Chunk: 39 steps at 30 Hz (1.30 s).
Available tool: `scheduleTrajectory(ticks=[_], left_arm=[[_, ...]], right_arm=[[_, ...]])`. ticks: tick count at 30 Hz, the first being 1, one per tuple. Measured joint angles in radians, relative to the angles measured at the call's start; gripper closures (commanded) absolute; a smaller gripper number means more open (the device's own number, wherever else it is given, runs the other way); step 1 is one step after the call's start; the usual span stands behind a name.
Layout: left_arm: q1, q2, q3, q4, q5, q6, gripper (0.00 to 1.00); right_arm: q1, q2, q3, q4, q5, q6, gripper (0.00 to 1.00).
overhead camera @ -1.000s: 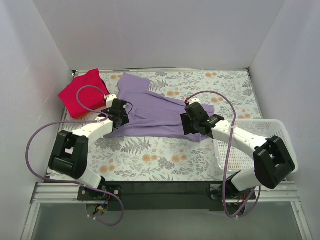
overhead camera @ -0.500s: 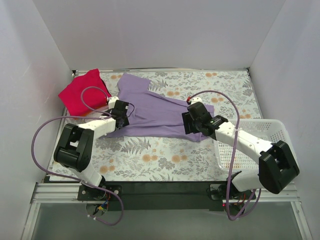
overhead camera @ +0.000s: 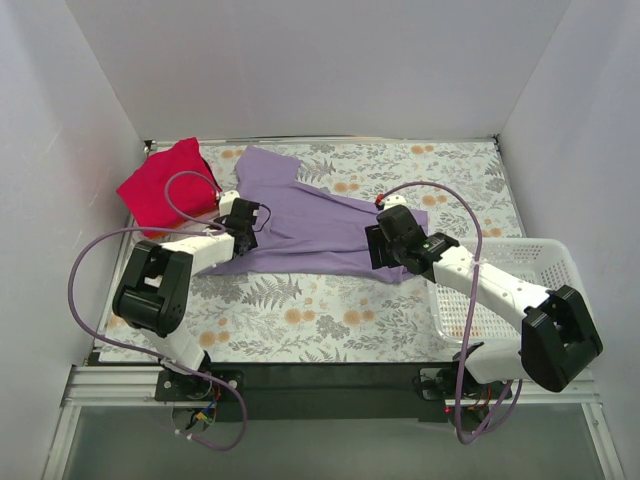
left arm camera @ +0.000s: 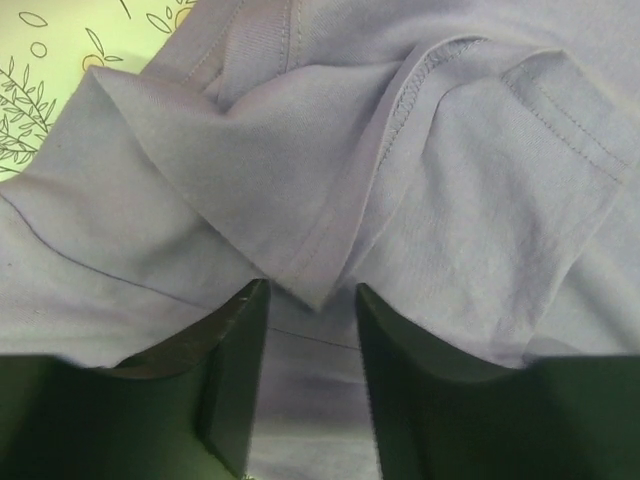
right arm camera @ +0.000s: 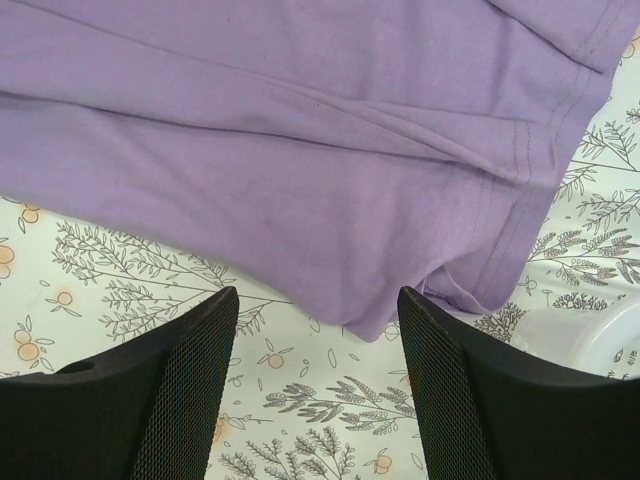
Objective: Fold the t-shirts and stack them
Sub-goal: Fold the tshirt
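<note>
Surface [overhead camera: 300, 310]: a floral-print cloth covers it; a bare strip of it lies between the arm bases and the near hem of the lavender shirt.
Basket [overhead camera: 575, 275]: white mesh, at the near right, beside the right arm's forearm.
Right gripper [right arm camera: 317, 300]: hangs over the lavender shirt's near right corner; its jaws stand wide apart on either side of the hem corner, holding nothing, with the floral print showing between them.
Left gripper [left arm camera: 310, 300]: low on the shirt's left side, near a sleeve; its jaws are partly open, and a folded point of stitched hem lies in the gap, not pinched by either one.
Lavender shirt [overhead camera: 310, 225]: spread across the middle of the surface, running from the far left toward the near right, with loose folds and creases at its left end and a doubled hem at its right corner.
Red shirt [overhead camera: 160, 190]: folded into a flat rectangle in the far left corner, against the left wall, just left of the lavender shirt and the left gripper.
</note>
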<state>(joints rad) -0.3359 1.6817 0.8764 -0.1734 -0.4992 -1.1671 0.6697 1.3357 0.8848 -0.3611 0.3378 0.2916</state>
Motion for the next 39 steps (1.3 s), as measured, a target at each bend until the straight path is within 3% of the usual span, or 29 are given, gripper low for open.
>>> scheduleTrajectory(ticks=[1, 5, 14, 23, 24, 25, 26, 27, 29, 33, 39], left_arm=[[0.0, 0.002, 0.0, 0.0, 0.0, 0.0, 0.76], [0.0, 0.004, 0.0, 0.011, -0.01, -0.002, 1.0], [0.001, 0.004, 0.035, 0.015, -0.026, 0.006, 1.0], [0.08, 0.018, 0.186, 0.031, -0.018, 0.035, 1.0], [0.091, 0.029, 0.206, 0.037, -0.016, 0.039, 0.98], [0.101, 0.04, 0.22, 0.042, -0.016, 0.042, 0.9], [0.111, 0.055, 0.236, 0.046, -0.014, 0.045, 0.64], [0.118, 0.069, 0.247, 0.047, -0.013, 0.053, 0.49], [0.126, 0.095, 0.255, 0.049, -0.011, 0.049, 0.35], [0.131, 0.125, 0.256, 0.038, -0.007, 0.045, 0.25], [0.127, 0.085, 0.253, 0.045, 0.016, 0.048, 0.23]], right_arm=[[0.0, -0.002, 0.0, 0.0, 0.0, 0.0, 0.41], [0.0, -0.004, 0.0, 0.0, 0.001, 0.0, 0.41], [0.0, -0.004, 0.0, 0.0, 0.003, 0.001, 0.41], [0.0, -0.01, -0.003, 0.0, 0.011, 0.001, 0.41], [0.0, -0.011, -0.005, 0.0, 0.012, 0.001, 0.41], [0.0, -0.011, -0.007, 0.0, 0.014, 0.002, 0.41], [0.0, -0.011, -0.008, 0.0, 0.015, 0.002, 0.41], [0.0, -0.011, -0.008, 0.0, 0.016, 0.002, 0.41], [0.0, -0.011, -0.01, 0.0, 0.019, 0.001, 0.41], [0.0, -0.011, -0.01, 0.0, 0.027, 0.002, 0.4], [-0.005, 0.0, -0.006, 0.0, 0.045, 0.002, 0.39]])
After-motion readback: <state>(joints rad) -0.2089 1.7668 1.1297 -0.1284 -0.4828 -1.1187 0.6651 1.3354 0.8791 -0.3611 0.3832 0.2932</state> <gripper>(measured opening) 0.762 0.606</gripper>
